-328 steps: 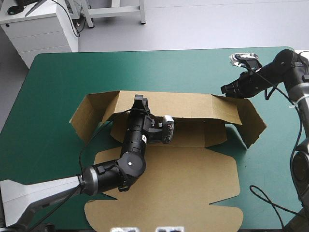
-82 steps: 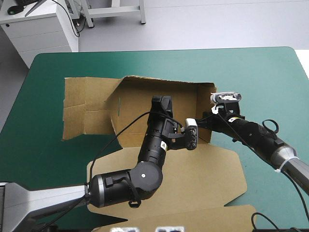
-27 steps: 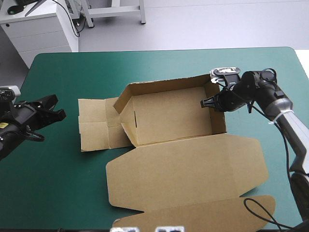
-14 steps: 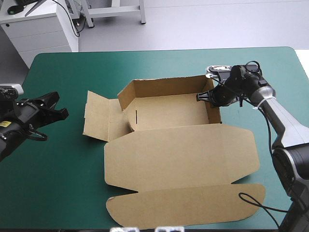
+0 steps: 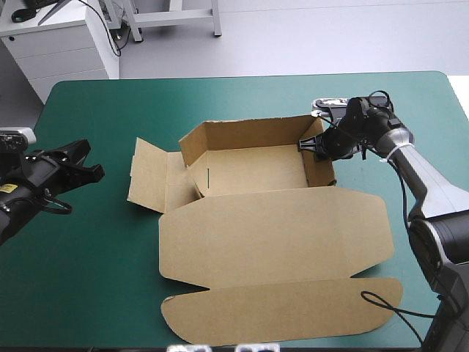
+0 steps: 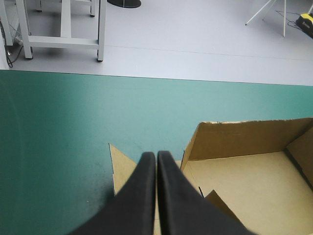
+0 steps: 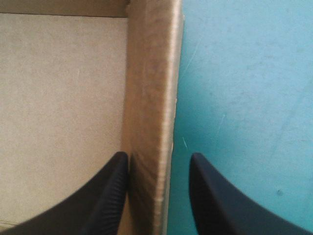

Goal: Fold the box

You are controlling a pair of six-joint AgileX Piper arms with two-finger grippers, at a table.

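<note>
Risk: right wall (image 7: 149, 98) of box (image 5: 253, 172) may spring outward | right gripper (image 7: 157, 159) spread astride it, unclamped | left gripper (image 6: 156, 155) closed, empty, well left of box

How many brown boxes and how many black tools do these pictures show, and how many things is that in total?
box: 1
tools: 2 (left tool, right tool)
Total: 3
</note>
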